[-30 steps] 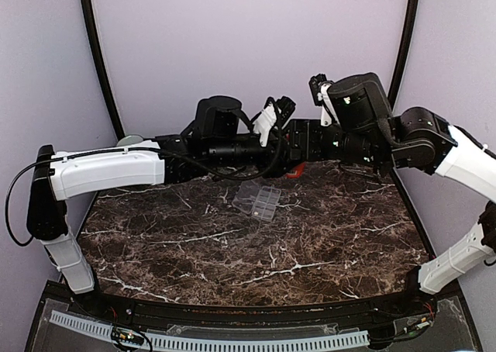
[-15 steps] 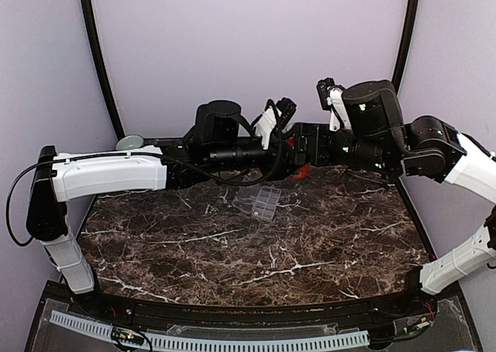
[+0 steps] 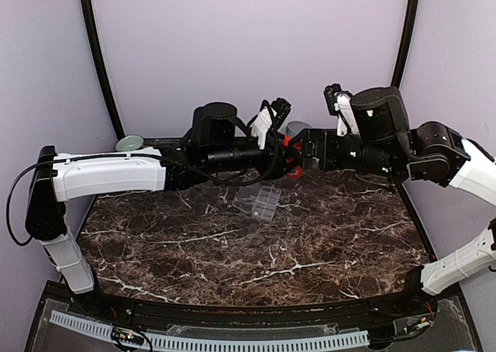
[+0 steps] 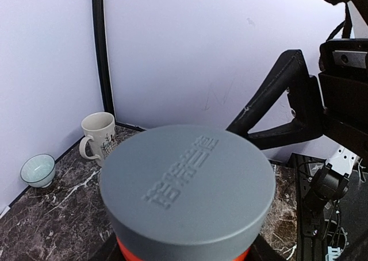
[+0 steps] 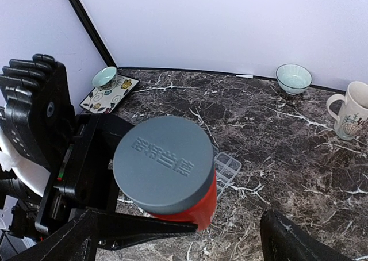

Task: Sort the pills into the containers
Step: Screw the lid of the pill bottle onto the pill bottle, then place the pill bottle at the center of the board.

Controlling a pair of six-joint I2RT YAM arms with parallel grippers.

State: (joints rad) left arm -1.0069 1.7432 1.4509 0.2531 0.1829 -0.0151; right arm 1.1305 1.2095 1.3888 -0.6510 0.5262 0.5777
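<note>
The clear organiser box [image 3: 260, 201] lies open on the marble table [image 3: 232, 251]; one corner of it shows in the right wrist view [image 5: 228, 170]. My left gripper [image 3: 284, 153] is shut on the orange bottle [image 5: 202, 206] with the grey cap [image 5: 164, 162] and holds it above the table beside the organiser. The cap fills the lower middle of the left wrist view [image 4: 187, 183]. My right gripper [image 3: 304, 155] is open and faces the cap, its fingers [image 5: 144, 231] apart from the bottle. No loose pills show.
A pale mug [image 5: 351, 117] and a pale bowl [image 5: 294, 78] stand at the back by the wall. A small bowl [image 5: 105, 77] sits on a patterned plate [image 5: 115, 94] at the back left. Purple walls close in the table.
My right gripper has drawn back to the right, away from the bottle, so the grey cap now shows in the top view. The left arm still holds the bottle, at the same height as before.
</note>
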